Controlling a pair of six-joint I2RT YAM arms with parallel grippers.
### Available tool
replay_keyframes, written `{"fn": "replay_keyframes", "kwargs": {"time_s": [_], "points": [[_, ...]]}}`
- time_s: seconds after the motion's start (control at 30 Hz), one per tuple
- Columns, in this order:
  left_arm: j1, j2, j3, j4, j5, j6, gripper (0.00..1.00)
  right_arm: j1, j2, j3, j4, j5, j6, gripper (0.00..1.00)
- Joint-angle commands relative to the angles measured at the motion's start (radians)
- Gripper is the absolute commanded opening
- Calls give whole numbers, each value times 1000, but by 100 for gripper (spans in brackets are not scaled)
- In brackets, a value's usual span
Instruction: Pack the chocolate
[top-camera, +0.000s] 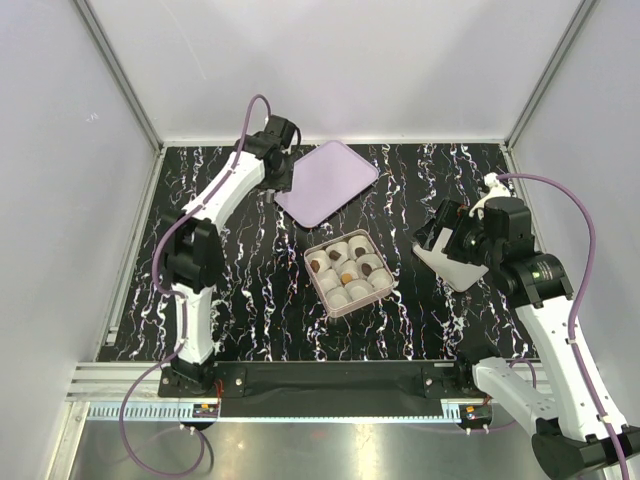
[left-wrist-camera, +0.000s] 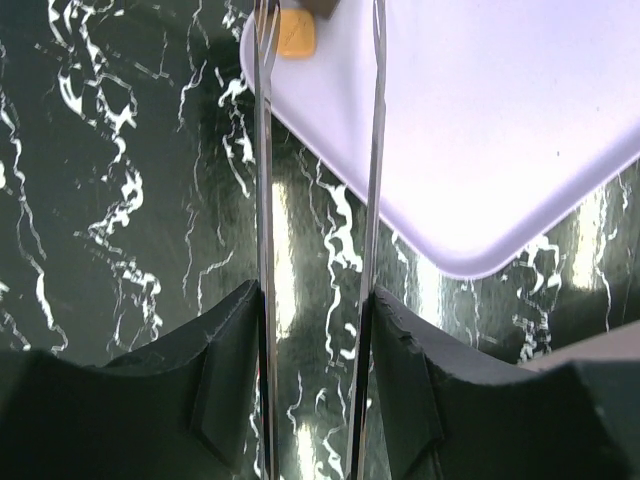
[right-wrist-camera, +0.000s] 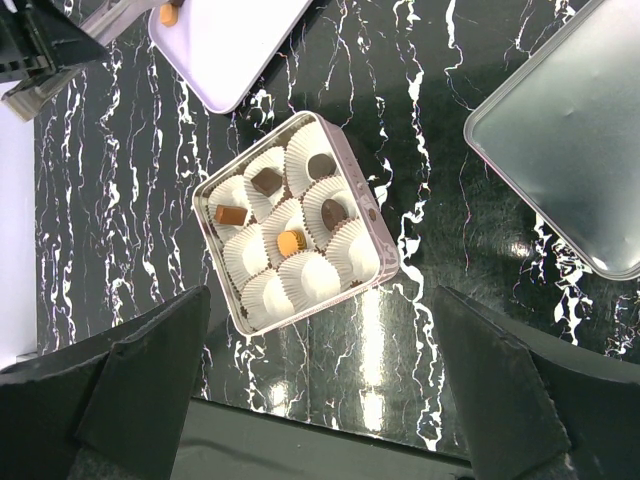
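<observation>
Black marble-veined table (top-camera: 250, 290). Lavender tray (top-camera: 327, 180) at far centre. Square tin (top-camera: 321, 287) mid-table, white paper cups (right-wrist-camera: 305, 275) inside. Grey metal lid (right-wrist-camera: 570, 140) lies right of tin, apart.

free: table (top-camera: 250, 260) left and front of box (top-camera: 318, 285) | blocked: tray (top-camera: 335, 185) behind box, left fingers (left-wrist-camera: 376, 150) over its corner

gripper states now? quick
Left gripper: part open, above an orange chocolate piece on the tray.
Right gripper: open, empty.

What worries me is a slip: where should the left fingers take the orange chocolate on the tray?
Probably by its two opposite side faces, coming down from above: the orange chocolate lies flat on the tray, low and squarish, below the part-open left fingers.
</observation>
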Motion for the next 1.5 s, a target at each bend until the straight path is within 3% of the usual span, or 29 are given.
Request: {"fn": "replay_keyframes", "kwargs": {"time_s": [0.0, 0.73, 1.13, 1.47], "points": [[12, 33, 66, 64, -4, 10, 49, -1, 7, 6, 43, -1, -11, 100], [20, 67, 29, 93, 111, 40, 45, -1, 21, -4, 57, 10, -8, 100], [20, 59, -19, 92, 77, 46, 45, -1, 19, -8, 60, 10, -8, 100], [13, 28, 0, 76, 97, 50, 35, -1, 15, -2, 52, 11, -7, 100]]}}
